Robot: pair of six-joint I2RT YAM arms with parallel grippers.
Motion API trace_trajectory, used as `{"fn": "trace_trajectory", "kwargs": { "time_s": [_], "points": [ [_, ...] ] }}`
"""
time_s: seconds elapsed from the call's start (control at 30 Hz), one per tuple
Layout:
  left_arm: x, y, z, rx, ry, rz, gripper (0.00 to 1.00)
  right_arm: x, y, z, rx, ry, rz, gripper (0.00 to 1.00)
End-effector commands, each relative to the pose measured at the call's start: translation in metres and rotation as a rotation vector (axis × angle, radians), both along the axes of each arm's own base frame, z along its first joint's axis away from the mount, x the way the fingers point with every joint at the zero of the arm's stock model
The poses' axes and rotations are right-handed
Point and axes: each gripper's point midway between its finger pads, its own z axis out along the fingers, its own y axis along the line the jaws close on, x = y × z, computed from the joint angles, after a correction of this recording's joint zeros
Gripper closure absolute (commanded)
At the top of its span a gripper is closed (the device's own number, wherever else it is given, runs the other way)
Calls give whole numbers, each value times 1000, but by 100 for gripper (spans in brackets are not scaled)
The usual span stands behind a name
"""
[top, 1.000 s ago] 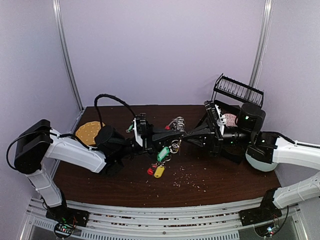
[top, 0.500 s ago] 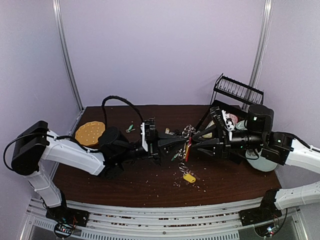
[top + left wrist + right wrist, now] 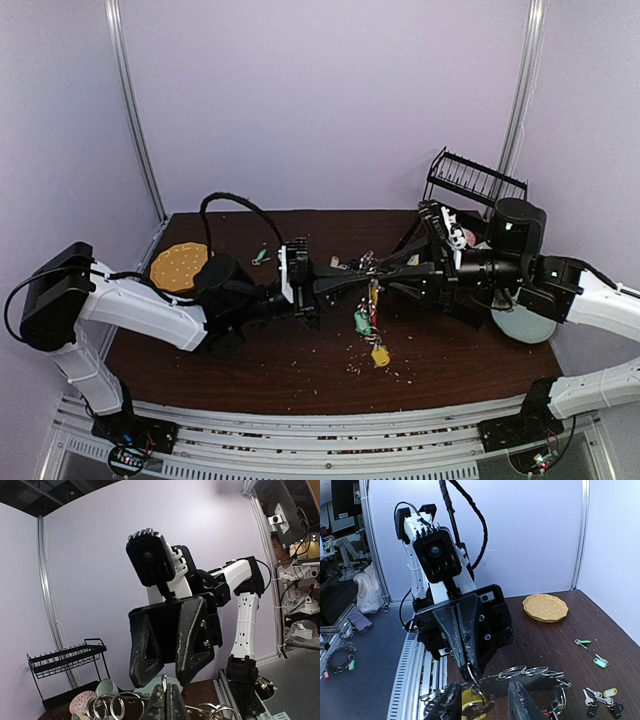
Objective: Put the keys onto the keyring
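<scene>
Silver keyring [image 3: 526, 671] in closed left pincer [image 3: 471, 671], right pincer [image 3: 484, 689] parted, dish rack [image 3: 475, 180] behind

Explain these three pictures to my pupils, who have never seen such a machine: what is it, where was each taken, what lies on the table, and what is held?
This is a robot: a left arm and a right arm fixed at the near edge of a brown table. One picture looks down from above. The other two come from a camera on each wrist, each facing the opposite arm. On the table are a yellow plate, a black wire rack, loose tagged keys and crumbs. The left gripper has its jaws shut on the keyring, a string of metal rings, with a green-tagged key and a yellow-tagged key below. The right gripper faces it, jaws apart, gripping nothing.
</scene>
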Motion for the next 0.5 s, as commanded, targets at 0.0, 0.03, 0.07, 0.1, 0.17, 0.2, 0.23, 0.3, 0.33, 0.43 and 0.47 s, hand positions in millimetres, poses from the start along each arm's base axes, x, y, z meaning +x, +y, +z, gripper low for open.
{"fn": "trace_trajectory", "kwargs": {
  "time_s": [0.0,0.03,0.07,0.1,0.17,0.2,0.23,0.3,0.33,0.43,0.47],
  "points": [
    [-5,10,20,-60,-36,11,100,-7,3,13,55,-14,55,65],
    [-5,10,20,-62,-37,11,100,-7,4,13,61,-9,59,68],
    [-5,10,20,-63,-36,11,100,-6,5,13,63,-1,58,73],
    [-5,10,20,-66,-35,9,100,-5,6,12,64,5,58,76],
    [-5,10,20,-68,-34,7,100,-3,7,9,57,9,48,77],
    [-5,10,21,-68,-35,7,100,-1,8,7,53,12,43,76],
    [-5,10,21,-67,-35,6,100,-1,8,5,46,17,43,75],
    [-6,10,21,-66,-36,1,100,0,9,3,37,25,48,78],
    [-7,10,21,-67,-36,0,100,0,10,1,31,31,50,78],
    [-6,11,21,-68,-34,3,100,-1,10,-2,23,32,51,86],
    [-6,10,20,-68,-33,4,100,-1,9,-3,23,33,51,91]
  ]
}}
